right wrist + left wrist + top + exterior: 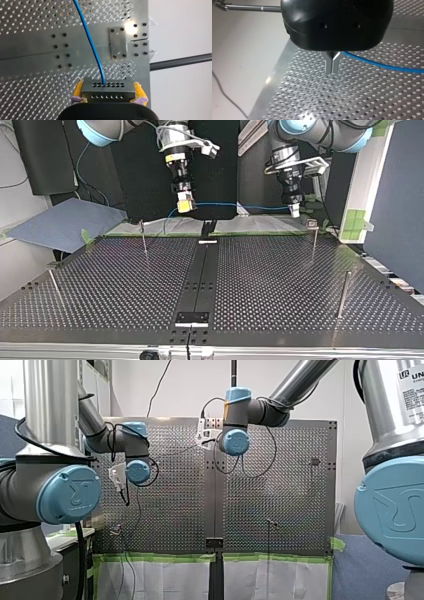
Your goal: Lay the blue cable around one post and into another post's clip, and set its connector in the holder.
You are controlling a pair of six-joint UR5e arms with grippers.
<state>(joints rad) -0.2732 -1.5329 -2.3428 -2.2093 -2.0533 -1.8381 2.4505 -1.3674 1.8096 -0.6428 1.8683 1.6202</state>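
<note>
spanning arm-side edge of perforated metal table [280, 285]: thin blue cable [90, 41] | my right gripper [108, 89] clamped on dark drilled connector [107, 86] | my left gripper [332, 65] pinching cable

"UR" and cut-off "UN" on white label [412, 386], my right arm [387, 425]

**Materials / finish check**

Table [362, 95]: perforated sheet metal, brushed, throws glare.
Blue cable [88, 40]: smooth plastic-looking jacket, slight sheen.
Connector [108, 92]: dark matt block, looks like metal.
My right gripper [108, 86]: yellow rubbery pads [78, 90].
My left gripper [332, 71]: glossy black plastic housing, bare satin metal fingers [328, 63].
Post [344, 292]: plain shiny metal rod.
</note>
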